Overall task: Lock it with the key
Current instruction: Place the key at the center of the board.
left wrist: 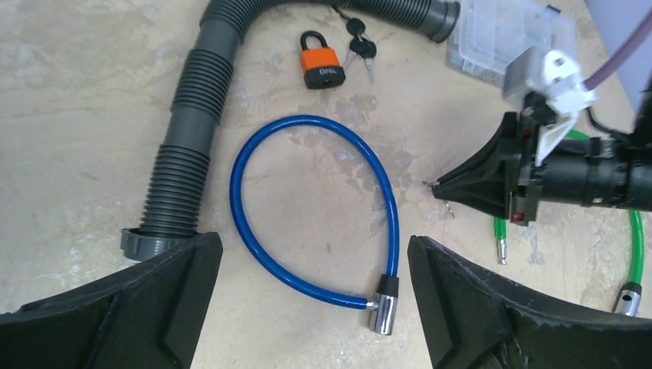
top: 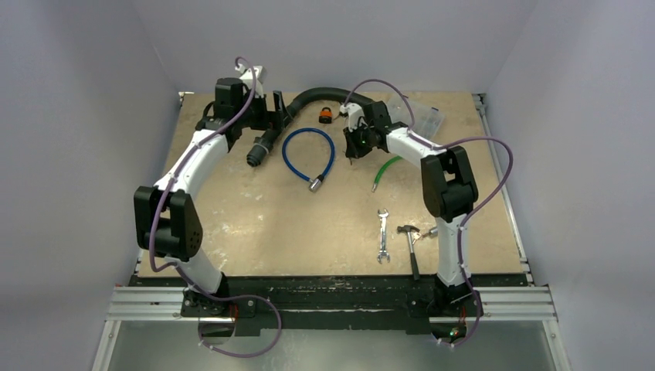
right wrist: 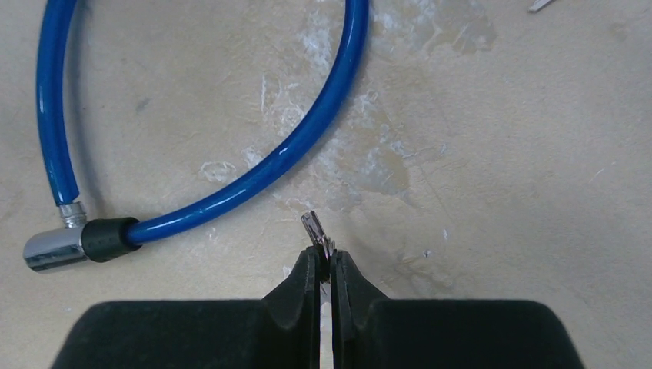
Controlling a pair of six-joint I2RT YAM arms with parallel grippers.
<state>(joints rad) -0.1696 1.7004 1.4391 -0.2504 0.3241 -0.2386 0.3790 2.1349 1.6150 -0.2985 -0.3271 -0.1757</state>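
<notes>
A blue cable lock point(top: 309, 151) point(left wrist: 307, 119) point(right wrist: 307, 137) lies in a closed loop on the table, its chrome lock head point(left wrist: 383, 306) point(right wrist: 54, 250) at the near end. My right gripper point(right wrist: 324, 257) point(top: 351, 154) is shut on a small key point(right wrist: 314, 228). The key's blade sticks out past the fingertips, just above the table and to the right of the loop, apart from the lock head. My left gripper point(left wrist: 314, 242) point(top: 270, 116) hangs wide open above the loop with nothing between its fingers.
An orange padlock point(left wrist: 321, 65) with a bunch of keys point(left wrist: 360, 50) lies behind the loop. A grey corrugated hose point(left wrist: 192, 131) curves round the left and back. A green cable point(left wrist: 636, 238) and a clear plastic box point(left wrist: 507, 31) are at the right. A wrench point(top: 382, 236) and a hammer point(top: 411, 247) lie nearer.
</notes>
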